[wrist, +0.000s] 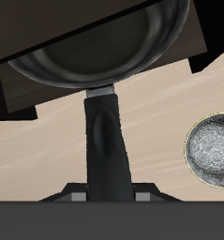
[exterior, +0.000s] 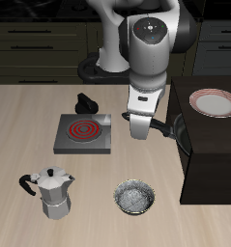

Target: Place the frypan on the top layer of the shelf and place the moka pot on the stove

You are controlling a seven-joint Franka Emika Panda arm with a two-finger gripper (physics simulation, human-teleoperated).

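You're on step one: frypan (wrist: 104, 52) to the shelf (exterior: 216, 154). The gripper (exterior: 146, 133) sits centre-right in the exterior frame with its fingers closed down on the pan's long black handle (wrist: 106, 150); the wrist view shows that handle running straight out from between the jaws to the pan bowl, so the pan is carried, off the table. The pan body is partly inside the dark shelf, under its top board, the handle still out over bare table (exterior: 20, 125). In the exterior frame the shelf hides most of the pan; only the black handle and a bit of rim show beside the shelf's edge.

Next move, as I judge it: draw the pan out from under the shelf top, lift it above, carry it over, lower until the pan base sits flat, then release. Watch the red-rimmed plate (exterior: 213, 101) already on the shelf at upper right; set down clear of it.

Moka pot (exterior: 53, 191) is untouched, lower left on the table, apart from the stove (exterior: 84, 134) at centre-left. Speckled bowl (exterior: 135, 198) bottom centre, ignore it. Pot goes second.
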